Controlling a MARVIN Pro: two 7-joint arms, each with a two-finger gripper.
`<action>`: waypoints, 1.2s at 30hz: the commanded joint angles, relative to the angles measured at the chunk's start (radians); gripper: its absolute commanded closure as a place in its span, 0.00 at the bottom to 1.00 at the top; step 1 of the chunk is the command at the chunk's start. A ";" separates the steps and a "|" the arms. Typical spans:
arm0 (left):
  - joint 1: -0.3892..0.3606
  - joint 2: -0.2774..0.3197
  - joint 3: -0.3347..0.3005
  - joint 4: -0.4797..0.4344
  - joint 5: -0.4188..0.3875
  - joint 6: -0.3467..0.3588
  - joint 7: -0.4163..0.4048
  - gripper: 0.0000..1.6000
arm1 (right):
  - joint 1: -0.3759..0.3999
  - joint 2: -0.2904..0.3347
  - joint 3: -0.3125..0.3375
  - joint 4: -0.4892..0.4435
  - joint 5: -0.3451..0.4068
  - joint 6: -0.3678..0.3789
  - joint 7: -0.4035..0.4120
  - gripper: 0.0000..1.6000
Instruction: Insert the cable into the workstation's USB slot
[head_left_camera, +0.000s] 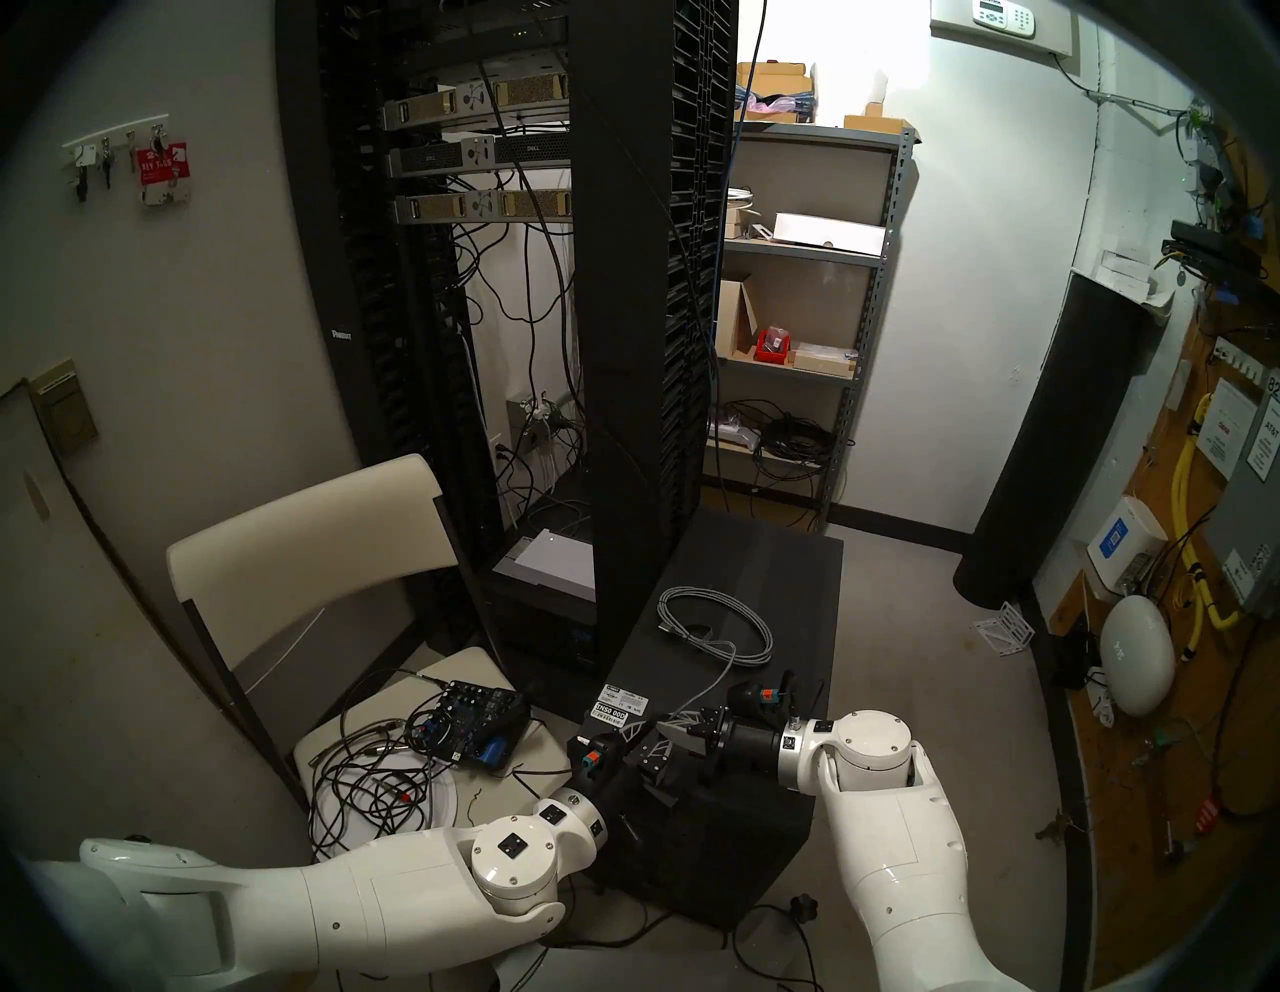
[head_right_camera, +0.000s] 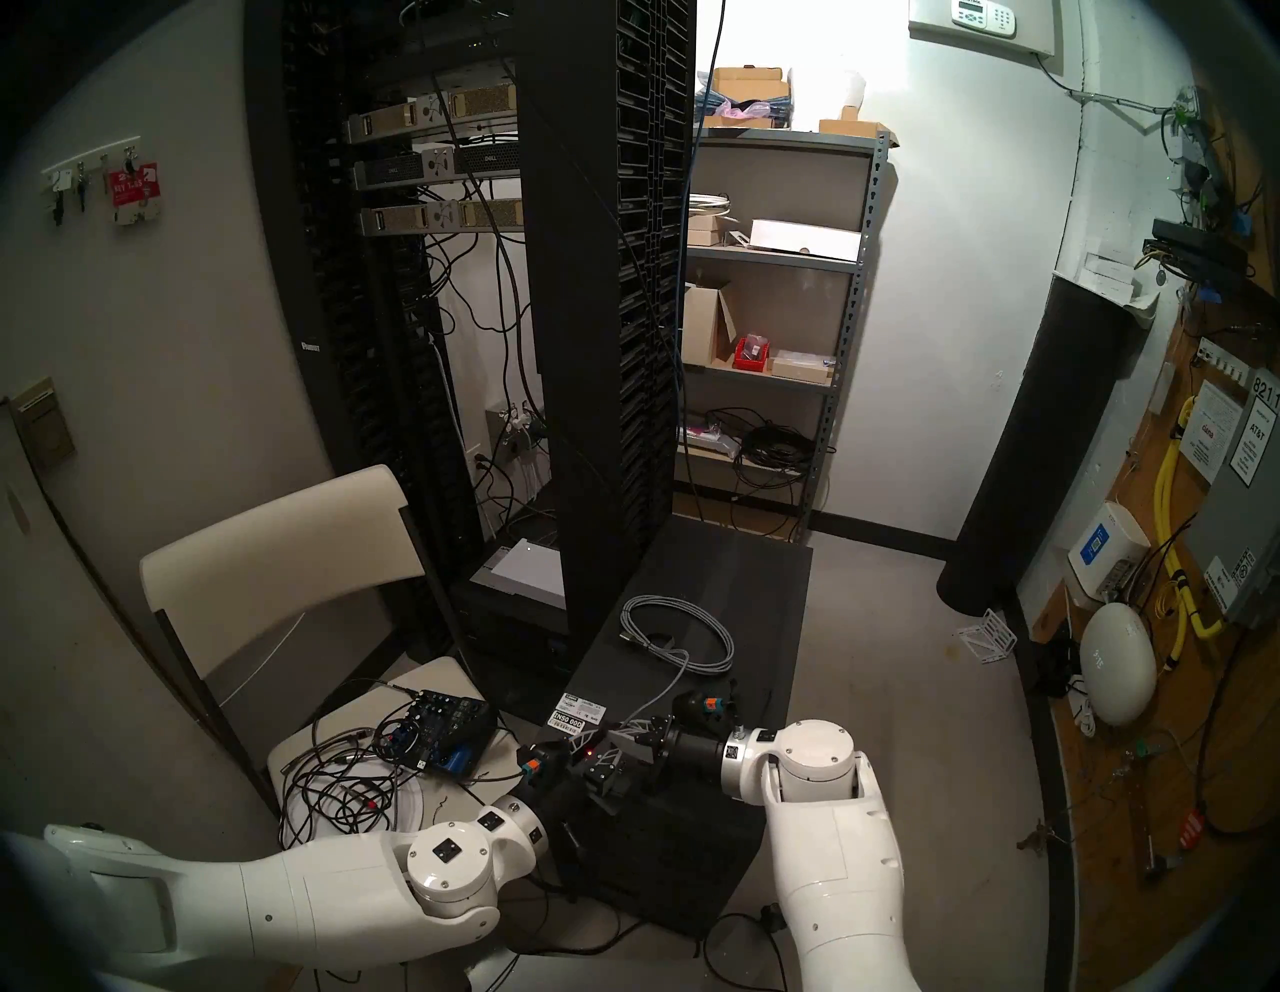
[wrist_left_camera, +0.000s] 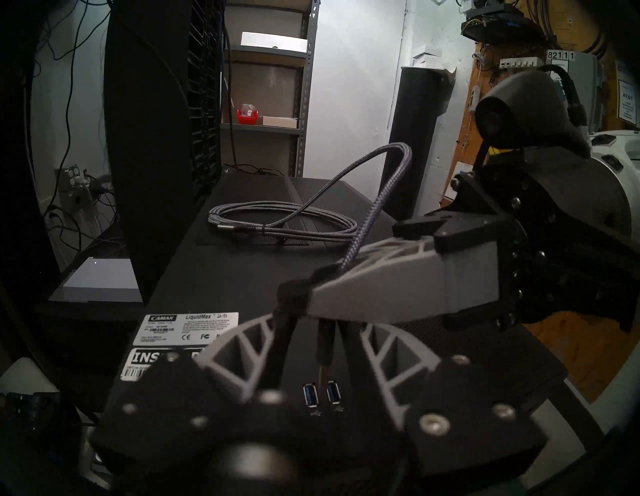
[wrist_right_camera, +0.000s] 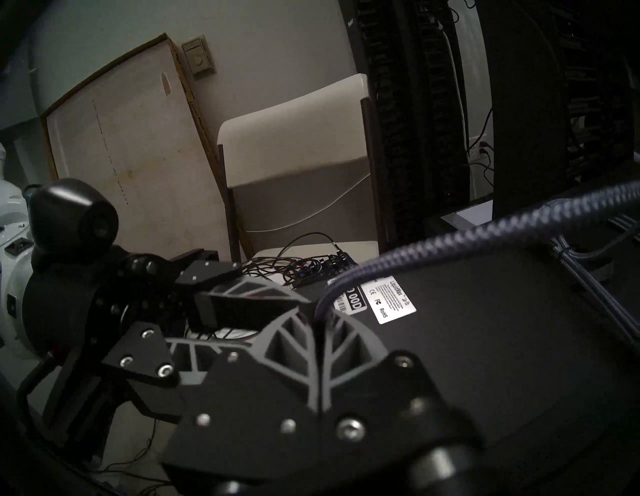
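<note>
Dim, fisheye-warped, blurred foregrounds

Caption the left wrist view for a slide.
Right claw pinches the cable above the workstation's blue USB slots.

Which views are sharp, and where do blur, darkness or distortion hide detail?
Both head views: fairly sharp, bright walls, fisheye bending with a dark rim. Left wrist view: dim; the near left pincer is blurred, the cable coil farther off clearer. Right wrist view: darkest; the right pincer is soft, the workstation top almost featureless.
</note>
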 joint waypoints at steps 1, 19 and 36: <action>-0.007 0.013 0.000 -0.032 0.013 -0.002 -0.001 0.09 | -0.006 -0.006 -0.002 -0.030 0.006 -0.021 0.003 1.00; -0.029 0.134 0.009 -0.067 0.053 0.004 -0.063 0.00 | -0.008 0.000 -0.008 -0.034 -0.007 -0.040 0.017 1.00; -0.020 0.166 -0.001 -0.067 0.068 -0.018 -0.070 0.00 | -0.027 0.003 -0.018 -0.033 -0.068 -0.129 -0.037 1.00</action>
